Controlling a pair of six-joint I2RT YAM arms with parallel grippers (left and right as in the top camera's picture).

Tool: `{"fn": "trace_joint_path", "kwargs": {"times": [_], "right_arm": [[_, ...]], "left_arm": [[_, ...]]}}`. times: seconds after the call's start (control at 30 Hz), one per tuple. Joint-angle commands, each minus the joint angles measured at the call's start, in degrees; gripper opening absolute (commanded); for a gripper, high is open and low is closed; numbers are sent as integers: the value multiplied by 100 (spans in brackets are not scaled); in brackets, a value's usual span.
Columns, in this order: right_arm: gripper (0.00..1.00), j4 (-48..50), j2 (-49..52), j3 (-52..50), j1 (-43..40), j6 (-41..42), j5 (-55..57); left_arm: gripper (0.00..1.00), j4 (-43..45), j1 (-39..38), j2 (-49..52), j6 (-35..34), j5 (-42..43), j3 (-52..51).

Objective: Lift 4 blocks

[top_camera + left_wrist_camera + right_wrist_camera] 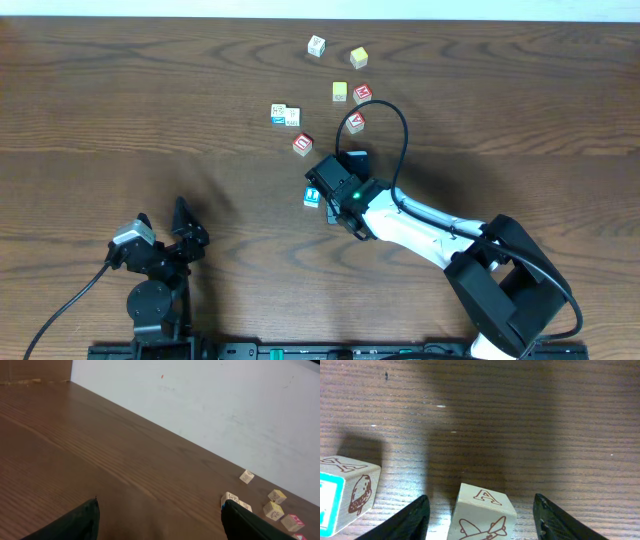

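My right gripper stands open around a pale wooden block marked A with an airplane drawing. The block rests on the table with a gap to each finger. Left of it stands a block with a teal face, an X and an acorn. From overhead, the right gripper covers the A block, and the blue-faced block sits beside it. The red U block, red V block and a white block lie farther back. My left gripper is open and holds nothing.
Two yellow blocks, another red block and a pair of pale blocks lie among the task blocks. A black cable loops above the right arm. A pale wall borders the table's far edge.
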Motion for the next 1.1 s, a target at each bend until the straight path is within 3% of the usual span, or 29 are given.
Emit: {"fn": "trace_joint_path", "kwargs": {"times": [0.0,0.5,0.67,0.77,0.87,1.07], "right_arm": [[64,11,26,-31,-105,-92,79],[70,-647,4,994,-345,-1097,129],[70,-540,4,1298,-514,-1902,-636],[65,-402,7,1309,-621,-1878,-1207],[71,-326,15,1309,-647,-1768,-1429],[72,-151,15,1309,-444,-1377,-1515]], "left_arm": [[78,-214,-22,-31,-46,-52,-118],[78,-214,-22,-31,-46,-52,-118],[79,-214,-22,-31,-46,-52,-118],[78,-214,-22,-31,-46,-52,-118],[79,-214,-22,-31,-46,-52,-118],[78,-214,-22,-31,-46,-52,-118]]}}
